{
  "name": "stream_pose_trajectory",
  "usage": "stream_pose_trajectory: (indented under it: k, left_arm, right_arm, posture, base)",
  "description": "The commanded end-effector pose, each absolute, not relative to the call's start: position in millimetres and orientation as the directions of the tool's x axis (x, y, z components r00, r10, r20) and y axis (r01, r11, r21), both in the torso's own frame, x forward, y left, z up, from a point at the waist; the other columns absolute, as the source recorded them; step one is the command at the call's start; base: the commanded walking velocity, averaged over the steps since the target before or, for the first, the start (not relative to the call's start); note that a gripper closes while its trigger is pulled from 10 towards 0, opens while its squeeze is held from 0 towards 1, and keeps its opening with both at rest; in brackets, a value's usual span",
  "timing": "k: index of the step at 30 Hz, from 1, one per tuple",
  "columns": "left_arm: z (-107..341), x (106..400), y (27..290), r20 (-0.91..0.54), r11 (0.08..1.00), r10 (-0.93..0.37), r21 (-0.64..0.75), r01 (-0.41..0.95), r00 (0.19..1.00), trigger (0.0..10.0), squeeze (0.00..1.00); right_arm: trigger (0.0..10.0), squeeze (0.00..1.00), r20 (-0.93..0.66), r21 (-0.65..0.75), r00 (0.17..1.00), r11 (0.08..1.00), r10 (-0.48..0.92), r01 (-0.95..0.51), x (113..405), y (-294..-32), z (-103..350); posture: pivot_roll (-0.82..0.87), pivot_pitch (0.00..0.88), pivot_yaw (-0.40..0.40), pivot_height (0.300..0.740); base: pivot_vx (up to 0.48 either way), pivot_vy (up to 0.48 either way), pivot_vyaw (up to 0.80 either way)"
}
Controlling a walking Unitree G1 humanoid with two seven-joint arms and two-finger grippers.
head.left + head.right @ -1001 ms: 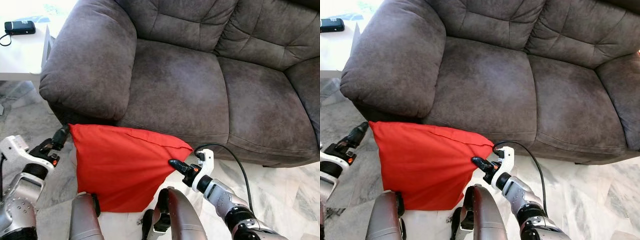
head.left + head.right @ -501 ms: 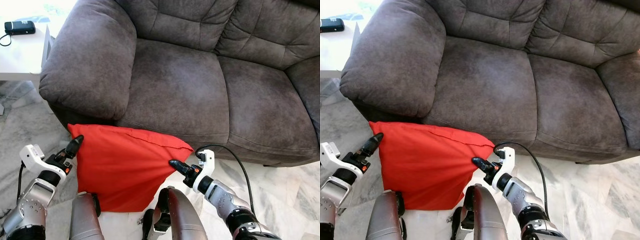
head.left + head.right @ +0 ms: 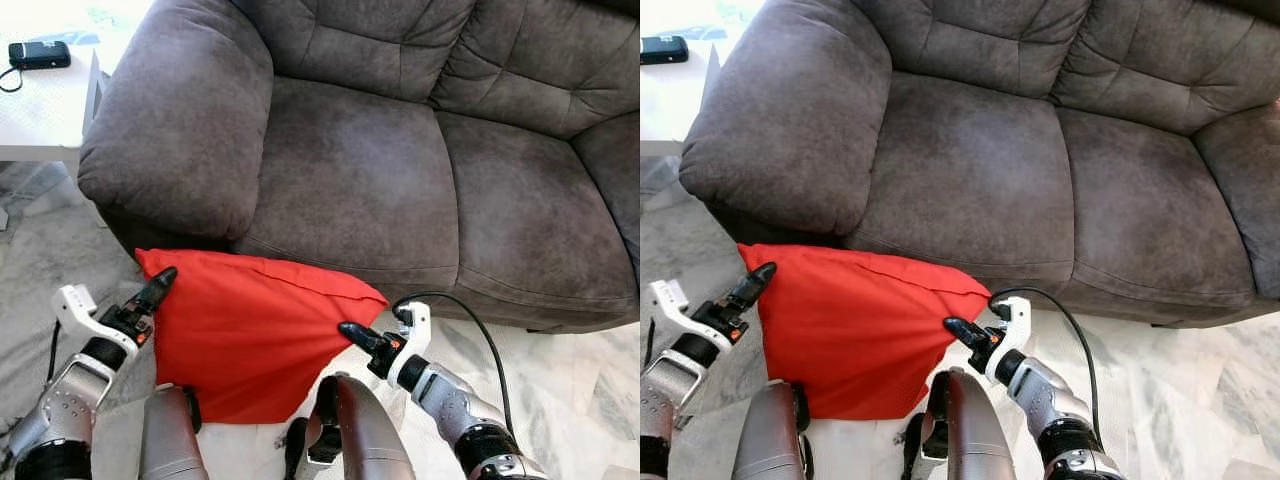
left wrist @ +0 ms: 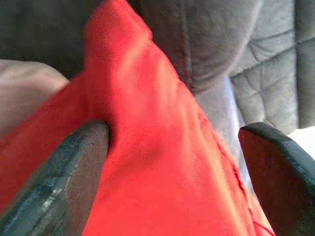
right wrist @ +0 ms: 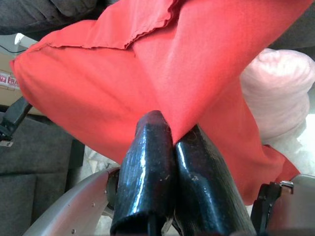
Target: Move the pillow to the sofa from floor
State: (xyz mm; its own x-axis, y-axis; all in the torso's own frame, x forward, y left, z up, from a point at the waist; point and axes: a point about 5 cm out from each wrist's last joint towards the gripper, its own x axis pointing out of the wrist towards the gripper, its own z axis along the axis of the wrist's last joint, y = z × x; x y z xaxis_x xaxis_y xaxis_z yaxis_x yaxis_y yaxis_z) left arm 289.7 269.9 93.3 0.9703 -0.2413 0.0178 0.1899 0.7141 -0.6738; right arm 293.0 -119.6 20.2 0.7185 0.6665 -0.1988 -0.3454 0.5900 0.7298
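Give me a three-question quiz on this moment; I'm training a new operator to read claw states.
1. True or false: the right claw is shut on the pillow.
2. How does the left claw stand? A) shut on the cloth B) open, with the pillow's edge between its fingers C) resting on the sofa seat
3. Fill in: the pillow lies on the ____, against the sofa's front.

Key
1. True: its fingers pinch a fold of the red cloth.
2. B
3. floor
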Motion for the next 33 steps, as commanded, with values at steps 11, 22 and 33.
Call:
stream_pose_trajectory:
  k: [11, 22, 33]
  left_arm:
    - [64.7, 297.6, 261.3, -0.155, 0.798, -0.179, -0.600, 0.052, 0.972, 10.0, 0.00]
    - [58.3, 299.5, 251.8, -0.151, 0.787, -0.223, -0.611, 0.086, 0.963, 0.0, 0.00]
    - [57.7, 295.7, 253.3, -0.131, 0.776, -0.230, -0.623, 0.101, 0.964, 0.0, 0.00]
  right_arm:
    - [10.0, 0.00, -0.193, 0.726, 0.735, 0.598, 0.650, -0.340, 288.8, -132.7, 21.9]
    - [10.0, 0.00, -0.198, 0.725, 0.734, 0.601, 0.649, -0.336, 287.0, -131.5, 22.0]
    - [10.0, 0.00, -0.195, 0.726, 0.734, 0.598, 0.651, -0.338, 287.2, -129.9, 23.3]
  posture:
    - [0.02, 0.295, -0.309, 0.612]
    - [0.02, 0.283, -0.312, 0.612]
    - [0.02, 0.287, -0.310, 0.612]
  base:
    - [0.000, 0.000, 0.00]
    - [0.000, 0.000, 0.00]
    - [0.000, 0.000, 0.00]
